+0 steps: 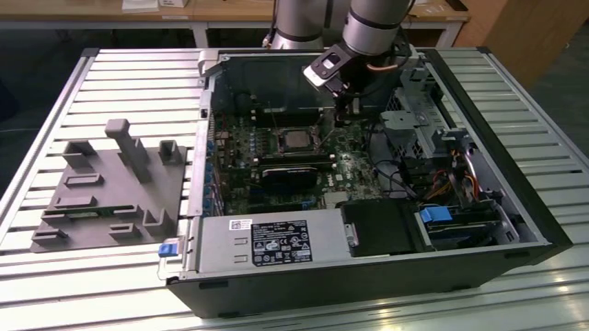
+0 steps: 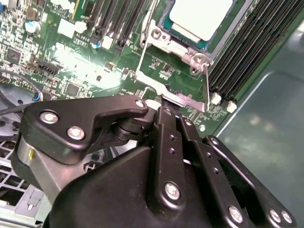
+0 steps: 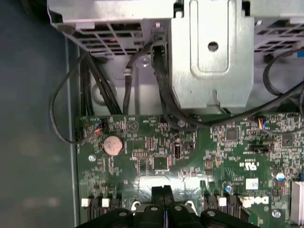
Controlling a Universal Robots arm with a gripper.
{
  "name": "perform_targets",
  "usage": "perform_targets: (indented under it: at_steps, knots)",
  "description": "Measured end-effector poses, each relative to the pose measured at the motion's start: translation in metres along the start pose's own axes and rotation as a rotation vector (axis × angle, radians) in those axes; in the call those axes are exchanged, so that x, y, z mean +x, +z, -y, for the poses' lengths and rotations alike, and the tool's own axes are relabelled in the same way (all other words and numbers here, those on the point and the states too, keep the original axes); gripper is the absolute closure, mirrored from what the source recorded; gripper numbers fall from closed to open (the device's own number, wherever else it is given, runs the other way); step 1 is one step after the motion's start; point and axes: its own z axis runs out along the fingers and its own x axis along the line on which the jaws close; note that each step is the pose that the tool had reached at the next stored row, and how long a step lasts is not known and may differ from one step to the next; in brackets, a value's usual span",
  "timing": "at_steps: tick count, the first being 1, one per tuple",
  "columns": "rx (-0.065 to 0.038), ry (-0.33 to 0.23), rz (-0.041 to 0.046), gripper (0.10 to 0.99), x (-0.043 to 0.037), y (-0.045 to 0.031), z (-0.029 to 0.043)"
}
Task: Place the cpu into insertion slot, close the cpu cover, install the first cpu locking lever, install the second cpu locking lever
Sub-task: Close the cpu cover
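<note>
Reaching: the arm (image 1: 368, 27) dips into the open case (image 1: 515, 227), which lies on its side on the slatted bench (image 1: 138, 76).
Tool state: the tool (image 2: 166, 108) is clenched, its two black fingers pressed together.
Tool contact: in the second wrist view its tips sit at the free edge of the cover (image 2: 187, 99); whether they pinch that edge I cannot tell.
Cpu: the cpu (image 2: 199, 16) lies flat in the slot (image 2: 187, 39), silver top up and uncovered.
Cover: open, folded away from the slot on its hinge side, with the green board (image 2: 95, 61) showing through its central opening.
Memory slots: long black memory slots (image 2: 247, 52) run just beside the slot.
First wrist view: the tool (image 3: 164, 192) hangs over the board, near a coin cell (image 3: 113, 144); black cables (image 3: 161, 90) run to a metal cage (image 3: 209, 52).
Exterior view: the tool (image 1: 343, 109) is just to the exterior view's right of the cpu (image 1: 294, 140).
Fixture: a grey fixture (image 1: 110, 193) lies on the bench at the exterior view's left of the case.
</note>
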Motion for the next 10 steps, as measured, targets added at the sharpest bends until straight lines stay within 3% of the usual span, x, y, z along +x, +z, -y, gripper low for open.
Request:
perform_targets:
  at_steps: [10]
  knots:
    - [-0.012,0.0,-0.0004,0.98,-0.0012,0.0021,0.029]
